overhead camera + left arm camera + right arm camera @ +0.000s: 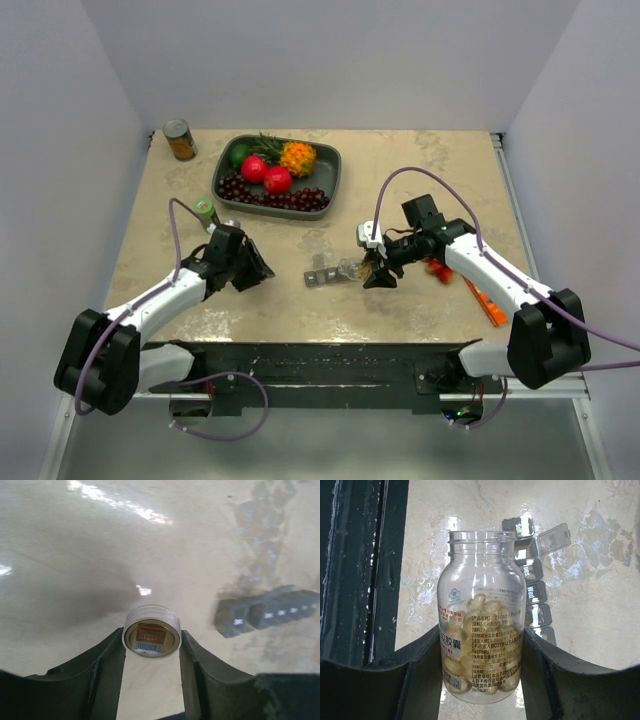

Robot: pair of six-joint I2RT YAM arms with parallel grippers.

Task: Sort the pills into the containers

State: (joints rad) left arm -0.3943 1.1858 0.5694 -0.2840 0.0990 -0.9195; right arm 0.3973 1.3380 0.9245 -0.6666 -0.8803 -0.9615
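Starting at my end of the table (420, 170): something orange (487, 303) lies flat beside the right arm, no idea what it is. There's also a red bit (437, 270) tucked against that arm's forearm.

The left gripper (151, 639) is clamped on a small round white cap (151, 625), one finger on each side. The cap faces the wrist camera and shows a label in its middle. It looks to be off the table, out to the left of the pill box.

The right gripper (480, 636) is closed around a clear bottle (480, 570), with the fingers squeezing its lower half. The bottle has no cap on. The gripped end holds pale yellow capsules (482, 607), and the mouth is right by the pill box; can't tell if they touch.

The pill box (335, 270) lies on the table between the two grippers. It's a grey strip of little lidded compartments in one row. In the right wrist view I can read Tues and Wed on the lids, and one lid (553, 537) near the far end is flipped open. Can't see whether anything's inside.

Just behind the left gripper stands a small thing with a green top (204, 210). Further back is a dark tray (337, 170) with cherries, red fruit and something orange and bumpy. A tin can (180, 140) stands in the far left corner.
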